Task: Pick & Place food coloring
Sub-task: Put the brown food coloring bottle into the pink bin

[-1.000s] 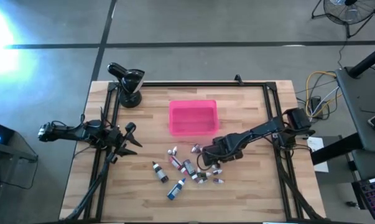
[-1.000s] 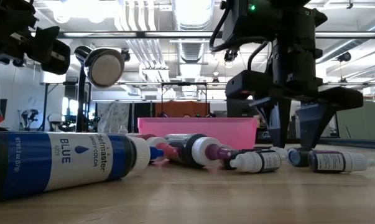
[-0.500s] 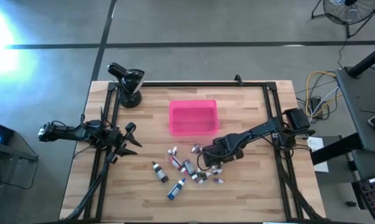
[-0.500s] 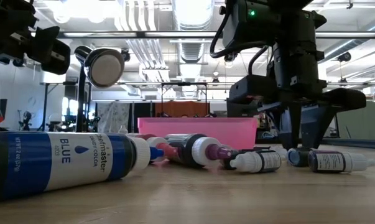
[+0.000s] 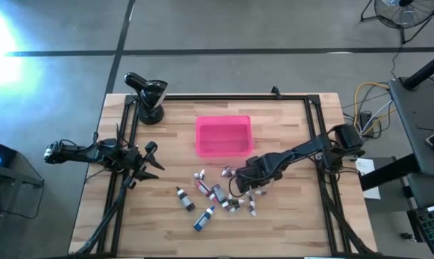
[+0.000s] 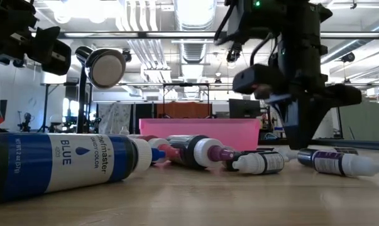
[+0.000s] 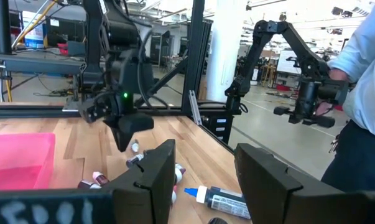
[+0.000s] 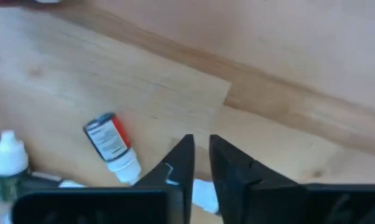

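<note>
Several small food coloring bottles (image 5: 215, 194) lie on their sides on the wooden table, near its middle; a blue one (image 6: 63, 163) lies nearest the front edge. My right gripper (image 5: 246, 192) stands at the right end of the cluster, pointing down, fingers shut (image 8: 201, 146). A dark bottle with a pale tip (image 6: 337, 163) lies right beside it. My left gripper (image 7: 203, 174) waits open at the table's left edge (image 5: 150, 155), nothing between its fingers. My right gripper comes from above with its fingers nearly together. A white piece (image 8: 204, 194) shows in the narrow slit behind the fingertips. Whether the fingers touch it or the dark bottle (image 5: 252, 208) beside them, I cannot tell.
A pink tray (image 5: 223, 137) stands behind the bottles, toward the far edge. A black lamp-like unit (image 5: 148, 97) sits at the far left corner. A red-labelled bottle (image 8: 111, 146) lies near the right gripper. A person (image 7: 367, 81) stands beyond the table.
My right gripper has shut its fingers from a wide gap, staying over the right end of the cluster. The dark bottle with the pale tip beside it has turned about on the table and slid a little toward the near edge.
</note>
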Controlling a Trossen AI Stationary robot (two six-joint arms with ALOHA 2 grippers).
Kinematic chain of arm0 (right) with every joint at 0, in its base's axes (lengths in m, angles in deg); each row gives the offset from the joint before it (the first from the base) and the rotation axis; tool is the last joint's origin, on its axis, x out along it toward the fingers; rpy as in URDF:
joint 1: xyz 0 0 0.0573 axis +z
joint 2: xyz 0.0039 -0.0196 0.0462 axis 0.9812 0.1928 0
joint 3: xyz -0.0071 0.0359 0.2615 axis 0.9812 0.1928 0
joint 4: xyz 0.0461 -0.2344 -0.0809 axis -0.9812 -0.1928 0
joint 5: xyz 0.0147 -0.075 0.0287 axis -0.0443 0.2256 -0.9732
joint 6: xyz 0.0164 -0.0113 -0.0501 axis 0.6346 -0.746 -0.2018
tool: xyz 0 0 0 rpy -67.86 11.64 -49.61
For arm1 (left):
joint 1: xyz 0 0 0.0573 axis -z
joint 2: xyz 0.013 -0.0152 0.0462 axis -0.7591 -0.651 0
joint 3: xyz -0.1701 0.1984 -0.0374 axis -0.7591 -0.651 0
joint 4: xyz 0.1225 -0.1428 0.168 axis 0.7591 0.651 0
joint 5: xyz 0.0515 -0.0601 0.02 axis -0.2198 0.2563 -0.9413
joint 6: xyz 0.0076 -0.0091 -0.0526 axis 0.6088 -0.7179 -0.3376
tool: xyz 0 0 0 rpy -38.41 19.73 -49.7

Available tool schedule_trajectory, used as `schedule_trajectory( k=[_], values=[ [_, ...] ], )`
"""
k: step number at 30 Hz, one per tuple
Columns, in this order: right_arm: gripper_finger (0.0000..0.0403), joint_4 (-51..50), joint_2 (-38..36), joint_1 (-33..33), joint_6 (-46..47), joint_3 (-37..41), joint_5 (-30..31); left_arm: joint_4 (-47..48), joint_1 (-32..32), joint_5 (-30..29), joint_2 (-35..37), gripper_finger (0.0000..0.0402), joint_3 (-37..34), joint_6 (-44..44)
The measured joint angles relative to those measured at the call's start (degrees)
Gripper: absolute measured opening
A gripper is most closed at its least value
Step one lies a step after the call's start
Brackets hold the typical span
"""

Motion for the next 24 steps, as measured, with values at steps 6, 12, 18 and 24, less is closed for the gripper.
schedule_trajectory(
  k=[6,12,18,24],
  values=[
    [0.0136,-0.85,-3.77,0.68,-13.93,0.00,0.36,0.00,0.00,0.00,0.00,0.0142,-0.02,0.00],
    [0.0211,-2.63,-4.14,3.04,-48.58,0.31,-4.38,-0.02,0.01,0.00,0.00,0.0142,-0.01,0.00],
    [0.0232,-2.92,-3.61,6.11,-71.93,0.26,-1.41,0.00,0.00,-0.01,0.00,0.0142,0.00,-0.01],
    [0.0233,-2.19,-3.46,7.10,-87.80,0.29,3.60,0.00,0.01,0.00,0.00,0.0142,-0.01,-0.01]
  ],
)
